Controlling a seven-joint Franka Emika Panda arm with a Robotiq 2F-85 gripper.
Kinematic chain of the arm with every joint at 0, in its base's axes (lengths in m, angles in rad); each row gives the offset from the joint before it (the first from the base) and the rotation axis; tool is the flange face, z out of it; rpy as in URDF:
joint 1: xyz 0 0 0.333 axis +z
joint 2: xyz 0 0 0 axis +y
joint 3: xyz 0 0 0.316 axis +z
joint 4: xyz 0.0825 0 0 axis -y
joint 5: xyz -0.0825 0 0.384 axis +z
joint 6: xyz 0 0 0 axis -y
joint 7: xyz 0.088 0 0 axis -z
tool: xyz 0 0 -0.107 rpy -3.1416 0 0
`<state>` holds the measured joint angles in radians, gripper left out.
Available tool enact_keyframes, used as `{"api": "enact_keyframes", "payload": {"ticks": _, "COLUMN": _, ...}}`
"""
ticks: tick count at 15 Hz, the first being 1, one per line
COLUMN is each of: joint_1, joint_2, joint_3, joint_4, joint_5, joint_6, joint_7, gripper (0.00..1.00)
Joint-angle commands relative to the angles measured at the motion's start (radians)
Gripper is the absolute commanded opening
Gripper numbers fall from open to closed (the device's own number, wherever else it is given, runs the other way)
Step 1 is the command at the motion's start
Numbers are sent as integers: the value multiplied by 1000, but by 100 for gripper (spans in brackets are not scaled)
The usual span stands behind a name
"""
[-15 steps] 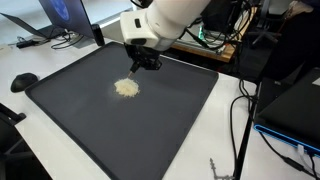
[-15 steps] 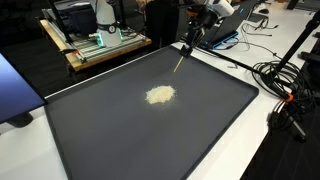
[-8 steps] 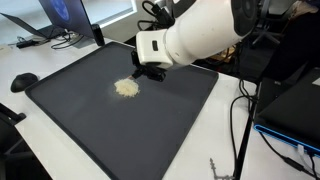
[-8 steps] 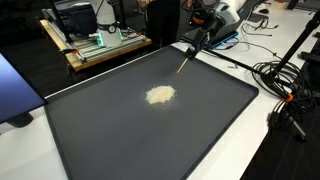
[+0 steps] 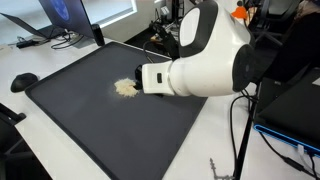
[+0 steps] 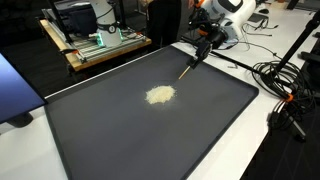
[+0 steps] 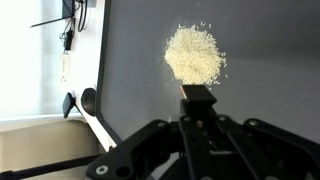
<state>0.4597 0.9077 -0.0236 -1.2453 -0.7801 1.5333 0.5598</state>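
A small pile of pale grains [image 5: 124, 88] lies on a large dark mat [image 5: 90, 120]; it shows in both exterior views [image 6: 160, 95] and in the wrist view [image 7: 194, 52]. My gripper [image 6: 202, 51] is shut on a thin stick-like tool [image 6: 187, 71] that slants down toward the mat, its tip a short way from the pile. In the wrist view the tool's dark end with an orange edge [image 7: 197, 96] sits just below the pile, between the jaws [image 7: 198, 115]. In an exterior view the white arm [image 5: 205, 65] hides the gripper.
The mat [image 6: 120, 130] lies on a white table [image 6: 250, 140]. A laptop [image 5: 60, 15] and a black round object [image 5: 24, 80] are beyond one mat edge. Cables [image 6: 278, 75] and a wooden cart [image 6: 95, 45] with equipment stand beside the table.
The arm has swung down and forward over the mat, bringing the tool tip closer to the grain pile. The pile has not moved.
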Motion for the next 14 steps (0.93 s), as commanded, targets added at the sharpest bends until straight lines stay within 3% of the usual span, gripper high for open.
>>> {"api": "enact_keyframes", "payload": {"ticks": 1, "joint_1": 21, "joint_2": 128, "joint_3": -19, "joint_4": 176, "joint_5": -11, "joint_6": -95, "joint_7": -15, "gripper": 3}}
{"api": "enact_keyframes", "payload": {"ticks": 8, "joint_1": 32, "joint_2": 271, "joint_3": -36, "joint_4": 363, "joint_5": 7, "joint_6": -206, "joint_7": -50, "gripper": 3}}
{"api": "enact_keyframes", "payload": {"ticks": 14, "joint_1": -53, "joint_2": 222, "joint_3": 10, "joint_4": 377, "joint_5": 74, "joint_6": -195, "joint_7": -161, "gripper": 3}}
